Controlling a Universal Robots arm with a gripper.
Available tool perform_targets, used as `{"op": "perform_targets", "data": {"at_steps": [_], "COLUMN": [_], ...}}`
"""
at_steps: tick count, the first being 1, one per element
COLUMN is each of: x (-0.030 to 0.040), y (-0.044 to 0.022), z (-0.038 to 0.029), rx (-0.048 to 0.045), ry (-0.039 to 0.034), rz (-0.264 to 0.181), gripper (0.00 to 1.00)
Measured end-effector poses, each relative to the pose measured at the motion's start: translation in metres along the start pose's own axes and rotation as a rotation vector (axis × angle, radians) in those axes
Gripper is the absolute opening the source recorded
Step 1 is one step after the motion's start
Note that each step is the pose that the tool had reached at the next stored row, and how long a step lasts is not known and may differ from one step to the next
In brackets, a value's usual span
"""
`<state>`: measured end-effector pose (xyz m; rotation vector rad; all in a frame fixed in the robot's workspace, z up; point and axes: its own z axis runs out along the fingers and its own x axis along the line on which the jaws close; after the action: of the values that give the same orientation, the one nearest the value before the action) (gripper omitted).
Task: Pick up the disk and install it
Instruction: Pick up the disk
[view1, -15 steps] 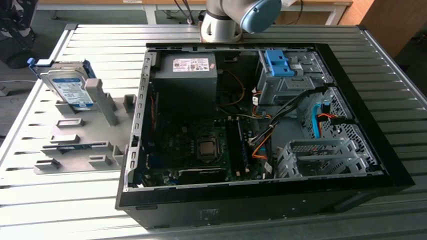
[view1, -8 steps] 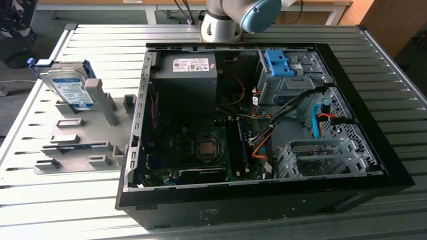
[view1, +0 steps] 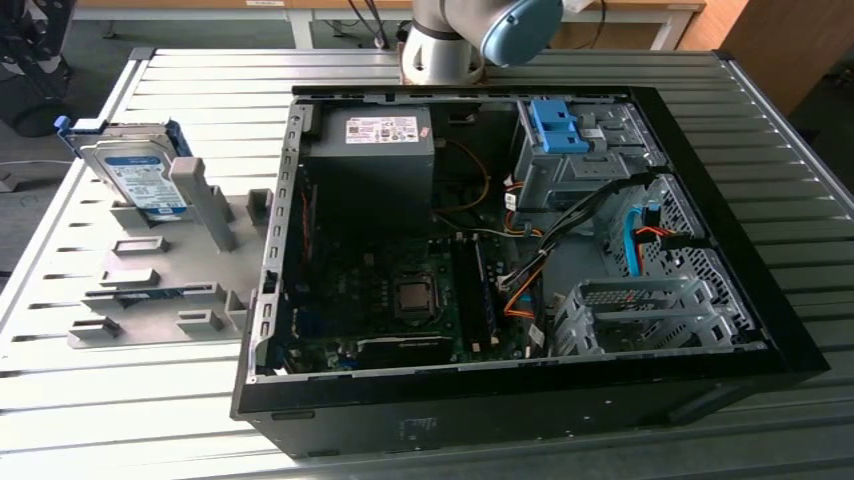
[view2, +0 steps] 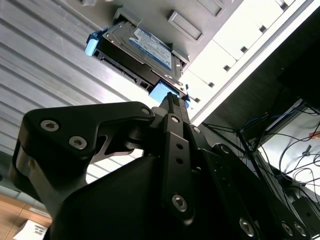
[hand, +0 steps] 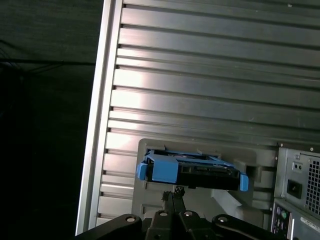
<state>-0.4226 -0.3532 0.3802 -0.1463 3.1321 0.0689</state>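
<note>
Disk (view1: 134, 172): 1 flat silver drive with a blue-and-white label and blue plastic rails. It stands on edge in a grey holder (view1: 200, 215) on the slatted table (view1: 534, 75).
Place: at the exterior view's left of the open computer case (view1: 747, 330), apart from it and not yet installed.
Gripper (hand: 175, 191): in the first wrist view the 2 fingers run together to a single tip with nothing between them. It hangs near the disk (hand: 192, 170) without touching it. In the second wrist view the gripper (view2: 172, 100) points toward the disk's (view2: 142, 47) blue end.
Weight: likely dense for its size, a solid load rather than a light one.
Stiffness: the metal body looks rigid and should not bend under a squeeze. The blue rails are plastic and probably give a little.
Surface: the bare metal faces look smooth, so a light pinch could slip.
Fragility: I judge it sensitive to knocks, and its underside probably carries exposed electronics.
Hold: best across the 2 broad faces on the part that stands clear of the holder, squarely and away from the label's edge. The blue end piece is a weaker second choice.
Counts: 1 disk, 1 gripper, 1 holder, 1 computer case, 1 dark power box (view1: 371, 160), 1 blue bracket (view1: 558, 128), 2 metal cages inside the case.
</note>
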Motion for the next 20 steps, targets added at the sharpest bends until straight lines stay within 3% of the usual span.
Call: {"op": "perform_targets", "data": {"at_steps": [20], "x": [0.0], "y": [0.0], "z": [0.0], "rx": [-0.0004], "ry": [0.0025], "rz": [-0.058], "gripper": [0.11]}}
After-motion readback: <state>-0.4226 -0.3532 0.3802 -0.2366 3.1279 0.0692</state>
